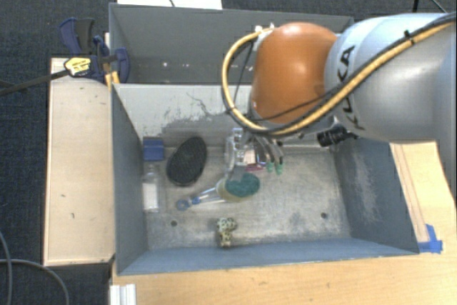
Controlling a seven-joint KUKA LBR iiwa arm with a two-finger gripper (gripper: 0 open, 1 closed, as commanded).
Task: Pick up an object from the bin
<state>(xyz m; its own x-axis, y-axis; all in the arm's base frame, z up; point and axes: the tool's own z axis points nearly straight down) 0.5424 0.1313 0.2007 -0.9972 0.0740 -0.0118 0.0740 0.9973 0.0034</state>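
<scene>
Teal brush (243, 187): round flat head with a thin pale blue handle (200, 199) running toward the bin's left wall. It lies mid-floor of the bin (128, 175), a bit left of centre. Probably light plastic, stiff handle, softer head. The head looks too wide and low for a clean pinch, while the handle or the neck where it meets the head is the narrower hold. Likely to swing or tip if taken by one end, so a grip near the neck is safer. Not fragile.

Pincer (241, 157) is directly at the head's far edge, touching or just above it, can't tell which. Can't tell how far open it is or whether it has anything.

Black oval pad (186, 160) sits just beside the brush toward the back-left, near the handle but apart from it. Clear bottle (151, 182) with a blue cap lies against the left wall. Small mottled lump (226, 231) is near the front wall, apart from the brush.

Right half of the floor is bare, giving good room to lift and swing out that way; left side crowded
</scene>
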